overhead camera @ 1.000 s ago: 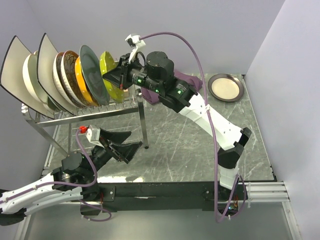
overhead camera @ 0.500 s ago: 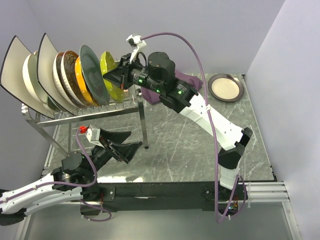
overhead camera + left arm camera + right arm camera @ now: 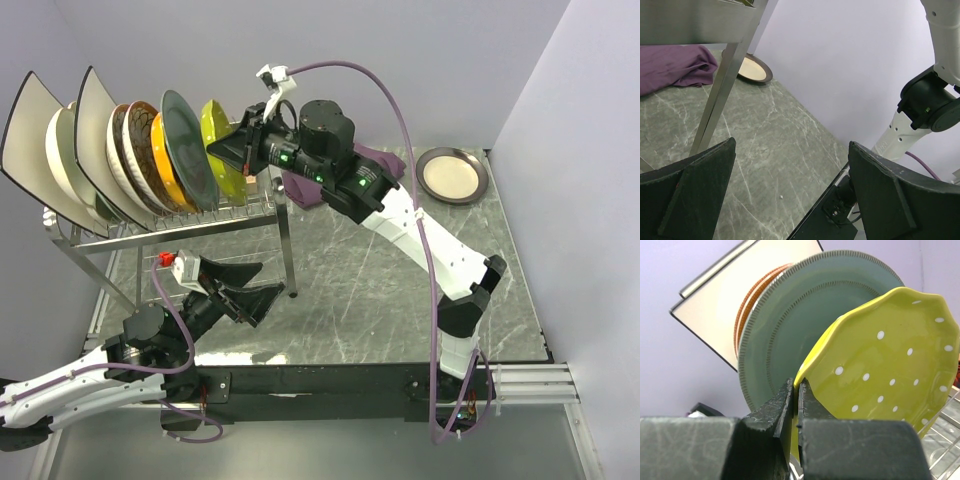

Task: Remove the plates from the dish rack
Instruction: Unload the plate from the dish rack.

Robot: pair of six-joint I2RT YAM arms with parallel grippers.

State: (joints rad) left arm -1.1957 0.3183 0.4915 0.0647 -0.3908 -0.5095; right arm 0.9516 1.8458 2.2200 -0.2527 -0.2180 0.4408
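Observation:
The silver wire dish rack (image 3: 190, 228) stands at the back left and holds several plates on edge: white square ones (image 3: 35, 140), cream, brown-patterned, orange, a teal-green one (image 3: 185, 148) and a lime-yellow dotted scalloped plate (image 3: 222, 150) at the right end. My right gripper (image 3: 232, 152) is shut on the rim of the lime-yellow plate (image 3: 890, 365), which stands in front of the teal-green plate (image 3: 790, 335) in the right wrist view. My left gripper (image 3: 240, 290) is open and empty, low under the rack; its fingers (image 3: 695, 195) frame bare table.
A purple cloth (image 3: 375, 160) lies behind the right arm, also in the left wrist view (image 3: 670, 67). A round cream plate with a dark rim (image 3: 452, 175) lies flat at the back right. A rack leg (image 3: 720, 95) stands close before the left gripper.
My right gripper and wrist have lifted slightly up and to the right with the lime-yellow plate's rim held. The left arm has not moved.

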